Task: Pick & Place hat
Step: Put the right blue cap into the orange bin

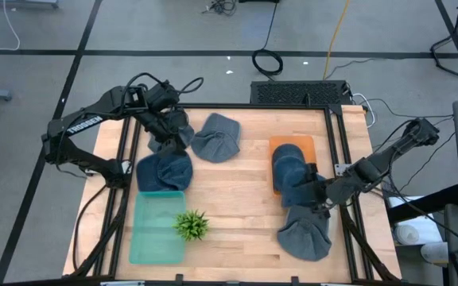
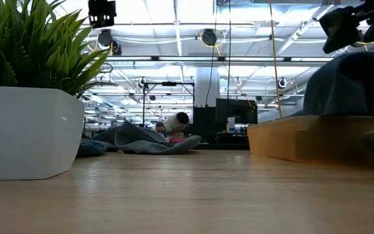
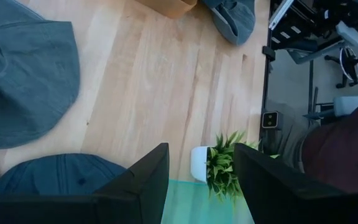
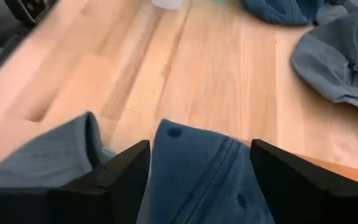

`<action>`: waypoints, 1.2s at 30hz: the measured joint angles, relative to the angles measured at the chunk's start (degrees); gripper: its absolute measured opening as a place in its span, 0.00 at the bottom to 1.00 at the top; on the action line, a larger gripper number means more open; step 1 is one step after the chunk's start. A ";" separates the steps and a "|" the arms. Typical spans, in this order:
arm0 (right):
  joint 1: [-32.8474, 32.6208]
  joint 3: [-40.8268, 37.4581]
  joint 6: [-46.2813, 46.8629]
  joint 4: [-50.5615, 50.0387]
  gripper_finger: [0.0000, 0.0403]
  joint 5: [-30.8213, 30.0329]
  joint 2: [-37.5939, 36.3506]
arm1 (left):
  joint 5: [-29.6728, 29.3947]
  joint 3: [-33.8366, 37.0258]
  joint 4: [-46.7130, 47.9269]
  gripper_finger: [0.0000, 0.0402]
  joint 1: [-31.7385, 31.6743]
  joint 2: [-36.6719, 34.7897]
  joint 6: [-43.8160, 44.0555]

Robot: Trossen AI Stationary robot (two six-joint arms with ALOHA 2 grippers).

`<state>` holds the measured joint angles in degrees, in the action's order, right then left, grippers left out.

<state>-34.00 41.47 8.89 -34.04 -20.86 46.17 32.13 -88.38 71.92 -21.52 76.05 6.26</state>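
I have the right tool spread open just over a hat on the orange tray, gripping nothing. The left tool hangs half open, empty, above another hat beside the green tray. Several hats remain loose on the bench.

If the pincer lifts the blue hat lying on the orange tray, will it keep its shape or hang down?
The blue hat on the orange tray looks like soft cloth, creased, so it will probably sag. It seems light and unlikely to slip or roll.
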 joint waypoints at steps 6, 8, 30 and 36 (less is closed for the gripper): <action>-0.36 0.00 0.90 -0.66 0.76 -0.09 -3.45 | 1.39 0.00 0.02 0.46 1.27 0.02 0.02; -0.13 0.00 0.91 -2.10 0.77 -2.95 -4.12 | 1.39 0.00 0.02 0.46 1.51 0.02 0.14; 16.70 0.11 -0.35 -3.53 0.74 14.29 -4.00 | 0.81 0.00 -0.10 0.46 1.68 0.02 -0.58; 16.61 0.36 6.87 -4.74 0.74 20.17 -5.62 | 0.80 0.00 -0.14 0.46 1.68 0.02 -0.09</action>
<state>-17.39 41.84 15.75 -38.78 -0.69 40.55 32.93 -88.38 71.78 -19.84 76.07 6.17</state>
